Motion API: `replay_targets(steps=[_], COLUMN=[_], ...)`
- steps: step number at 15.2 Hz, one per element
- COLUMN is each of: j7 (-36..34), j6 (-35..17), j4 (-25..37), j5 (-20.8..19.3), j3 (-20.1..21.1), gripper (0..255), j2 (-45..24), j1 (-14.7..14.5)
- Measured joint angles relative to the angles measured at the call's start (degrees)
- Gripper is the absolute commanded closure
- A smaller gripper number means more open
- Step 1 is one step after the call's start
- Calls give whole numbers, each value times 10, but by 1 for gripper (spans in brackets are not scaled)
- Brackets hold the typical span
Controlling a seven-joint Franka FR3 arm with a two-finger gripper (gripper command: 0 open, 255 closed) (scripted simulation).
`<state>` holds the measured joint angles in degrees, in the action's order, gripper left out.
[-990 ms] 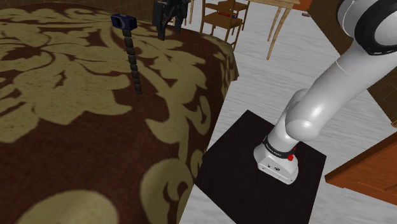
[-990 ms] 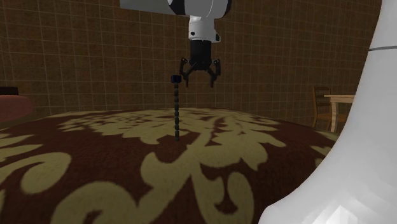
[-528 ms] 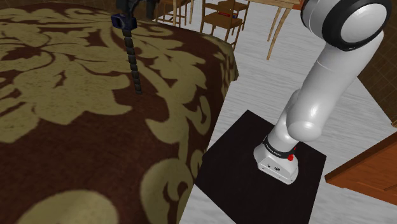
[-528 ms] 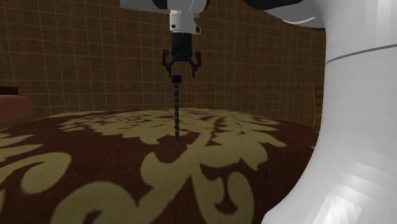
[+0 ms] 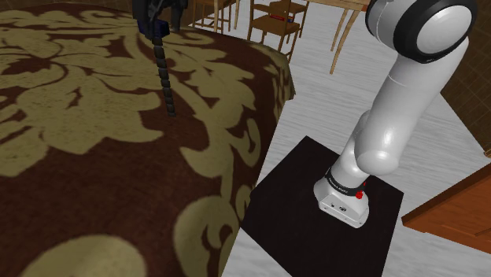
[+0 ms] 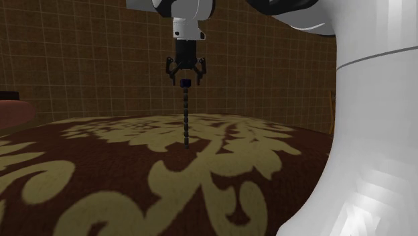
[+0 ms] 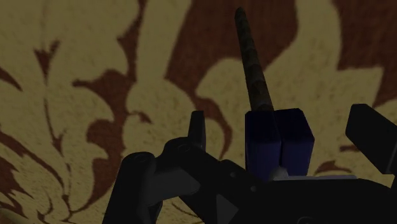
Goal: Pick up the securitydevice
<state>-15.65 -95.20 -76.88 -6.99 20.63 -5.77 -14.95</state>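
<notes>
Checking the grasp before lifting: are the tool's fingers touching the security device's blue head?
Apart. The wrist view shows the blue head between open fingers, patterned surface visible either side.

I'm looking at a broad surface [image 5: 94,157] under a dark brown cloth with big tan leaf scrolls. Past its far edge I see wooden chairs [image 5: 275,24] standing on a pale grey plank floor [image 5: 370,79]. In the second exterior view, a brown tiled wall [image 6: 80,53] rises behind it.

Shoulder camera: high, well behind the claw [image 5: 159,12]. Second exterior: low over the shared cloth [image 6: 167,161], facing it. Wrist: directly above, close.
</notes>
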Motion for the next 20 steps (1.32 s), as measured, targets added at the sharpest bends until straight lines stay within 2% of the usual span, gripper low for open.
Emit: replay_targets(steps=[2, 3, 13, 20], j7=[2, 2, 2, 1], j6=[-17, -20, -25, 31], j4=[-22, -27, -33, 47], j5=[3, 3, 5, -7], j3=[-2, -2, -2, 2], gripper=[0, 255, 255, 255], j2=[5, 7, 10, -17], j1=[3, 3, 3, -4])
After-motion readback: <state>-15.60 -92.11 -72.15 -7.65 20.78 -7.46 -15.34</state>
